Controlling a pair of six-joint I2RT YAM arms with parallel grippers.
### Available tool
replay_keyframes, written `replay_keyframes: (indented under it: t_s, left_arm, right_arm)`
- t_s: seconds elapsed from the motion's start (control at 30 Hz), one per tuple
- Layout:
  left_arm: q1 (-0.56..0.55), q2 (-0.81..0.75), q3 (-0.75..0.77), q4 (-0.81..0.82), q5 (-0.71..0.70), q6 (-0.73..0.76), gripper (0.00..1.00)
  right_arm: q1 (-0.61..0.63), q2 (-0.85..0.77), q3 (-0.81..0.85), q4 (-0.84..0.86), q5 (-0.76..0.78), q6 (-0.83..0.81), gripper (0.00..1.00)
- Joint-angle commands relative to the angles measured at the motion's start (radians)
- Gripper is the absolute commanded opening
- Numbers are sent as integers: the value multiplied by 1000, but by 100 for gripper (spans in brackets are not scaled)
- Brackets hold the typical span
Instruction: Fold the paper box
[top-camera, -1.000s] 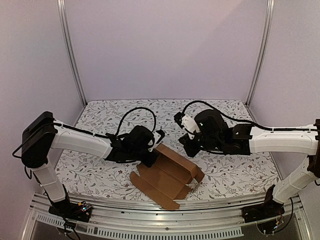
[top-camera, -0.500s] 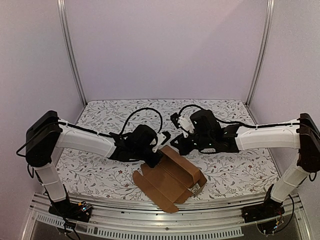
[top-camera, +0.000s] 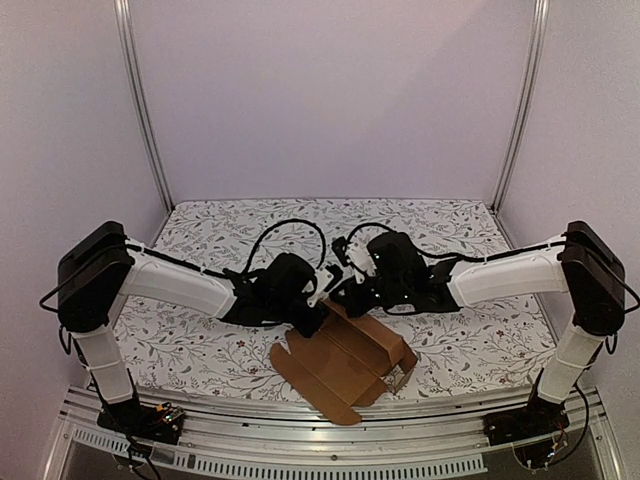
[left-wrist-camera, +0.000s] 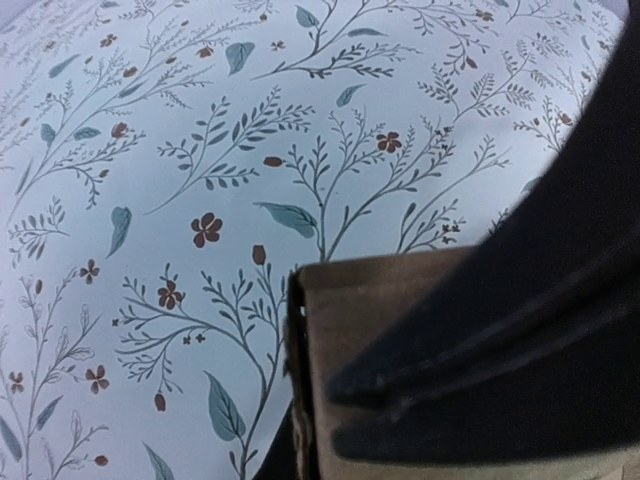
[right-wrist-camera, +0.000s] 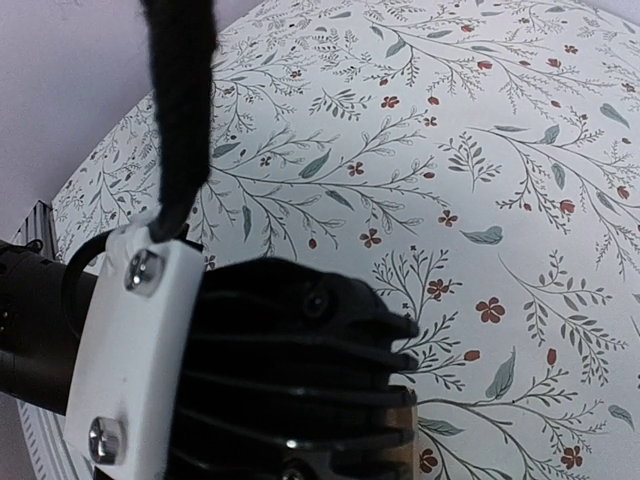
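paper box (top-camera: 345, 365) lies near the front edge of the table (top-camera: 180, 340), between the two arms, and it has slid a little toward the right. the right gripper (top-camera: 350, 295) has come in from the right side and now hangs over the far corner of the box, just beside the left gripper (top-camera: 312, 318). i think this means both will work on that corner together to lift a side up.

the left gripper looks clamped on the box's far edge. in the left wrist view a dark finger (left-wrist-camera: 520, 330) lies across the brown card (left-wrist-camera: 360, 310). i cannot tell if the right gripper is apart or together, as its fingers do not show clearly.

the box is plain brown and mostly flat and open. its right side stands up like a low wall, and flat flaps point toward the front.
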Motion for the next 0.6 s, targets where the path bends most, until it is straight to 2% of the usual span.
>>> replay_keyframes:
  t_s: [0.0, 0.23, 0.57]
  left_arm:
    - [-14, 13, -39, 80, 18, -29, 6]
    - [-13, 2, -95, 153, 24, -64, 19]
    - [-14, 8, -139, 219, 6, -86, 21]
  right_arm:
    - [-5, 31, -36, 41, -6, 22, 0]
    - [9, 33, -68, 35, 24, 14, 0]
    - [35, 42, -67, 9, 54, 7, 0]
